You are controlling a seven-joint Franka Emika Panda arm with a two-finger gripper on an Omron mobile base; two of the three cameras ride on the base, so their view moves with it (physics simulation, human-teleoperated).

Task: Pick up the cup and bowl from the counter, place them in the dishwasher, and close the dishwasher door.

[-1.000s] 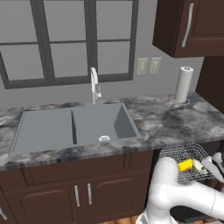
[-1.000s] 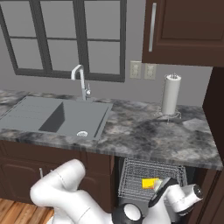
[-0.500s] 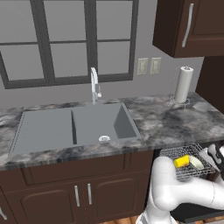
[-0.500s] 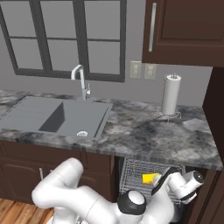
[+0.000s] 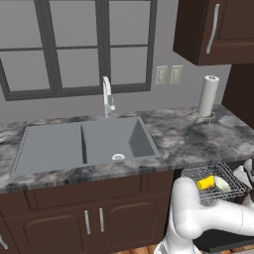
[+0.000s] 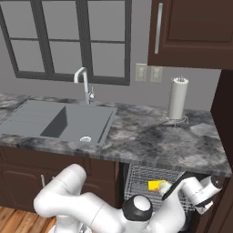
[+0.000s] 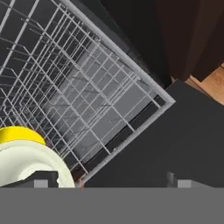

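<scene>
One yellow cup (image 5: pixel 205 183) and one pale bowl (image 5: pixel 222 184) lie side by side in the single pull-out wire rack (image 5: pixel 195 173) of the dishwasher (image 6: pixel 136 175), the cup toward the sink side and the bowl touching it on the far side. From the hand view the bowl (image 7: pixel 30 166) overlaps the cup (image 7: pixel 19 134), and both sit close to the rack's front rail, near the corner of the silver wire frame (image 7: pixel 131 61). Most of the rack floor beyond them is bare grid.

The gripper (image 7: pixel 109 179) hangs just above the rack's front corner with its two fingertips spread wide apart, one over the bowl's rim and the other over the black dishwasher door (image 7: pixel 175 144), holding nothing. In the right base view the hand (image 6: pixel 200 191) sits just beside the dishes, at the right end of the rack.

On the counter (image 6: pixel 150 136) I count one sink (image 5: pixel 84 141) with a single basin and a drainboard on its left, one tap (image 5: pixel 106 94), and one paper-towel roll (image 5: pixel 208 95) standing upright on its holder near the wall. The stone between sink and roll lies open. On the wall are two outlet plates (image 5: pixel 168 74). Below the counter, two brown cabinet doors (image 5: pixel 94 223) with short handles sit left of the rack. A dark tall panel (image 6: pixel 225 118) closes in the right side, close to the hand. A strip of wooden floor (image 7: pixel 214 81) shows past the door's edge.
</scene>
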